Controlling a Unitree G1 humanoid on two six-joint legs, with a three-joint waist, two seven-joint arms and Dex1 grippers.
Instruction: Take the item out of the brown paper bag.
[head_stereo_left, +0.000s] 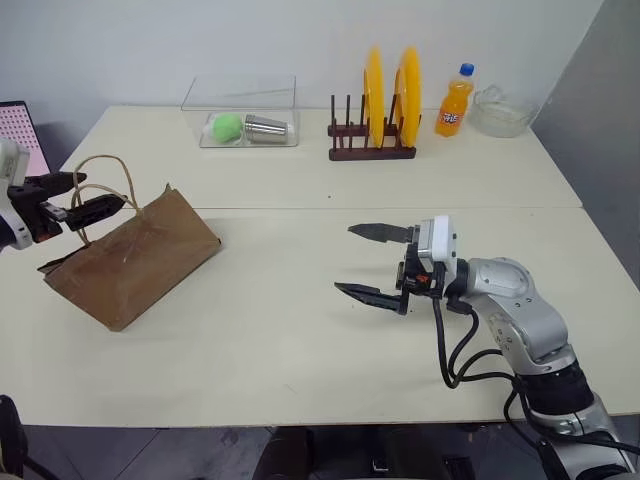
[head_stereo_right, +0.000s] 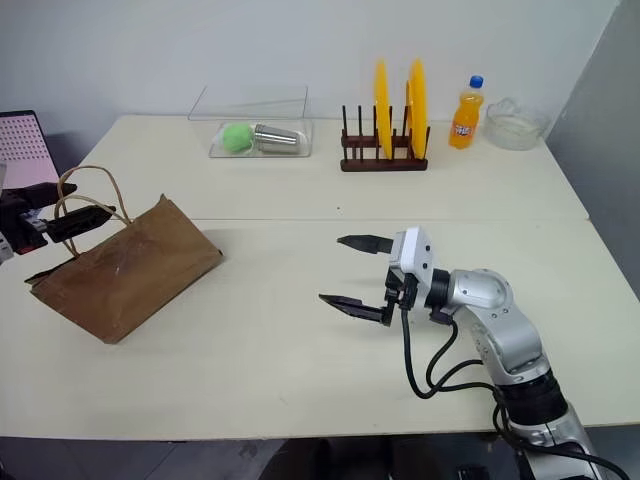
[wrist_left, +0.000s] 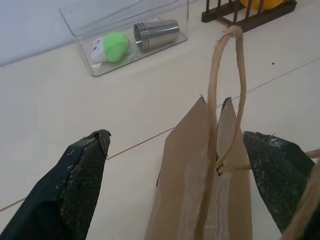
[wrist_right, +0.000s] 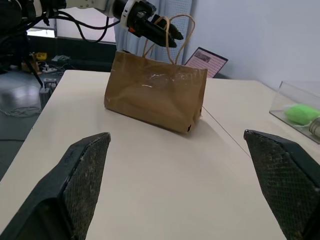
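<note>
The brown paper bag (head_stereo_left: 135, 260) stands leaning on the left part of the table, its top toward the left edge. Its two tan cord handles (head_stereo_left: 105, 175) loop up from the mouth. My left gripper (head_stereo_left: 85, 197) is open at the bag's top. In the left wrist view the bag's upper edge and one handle (wrist_left: 227, 90) lie between its spread fingers (wrist_left: 85, 190). The item is hidden. My right gripper (head_stereo_left: 345, 260) is open and holds nothing. It hovers over the middle of the table and points toward the bag (wrist_right: 155, 95).
Along the back of the table are a clear box (head_stereo_left: 240, 120) holding a green toy and a metal cup, a wooden rack (head_stereo_left: 372, 150) with two yellow plates, an orange soda bottle (head_stereo_left: 455, 100) and a glass bowl (head_stereo_left: 500, 110). A pink screen (head_stereo_left: 20, 135) stands at the far left.
</note>
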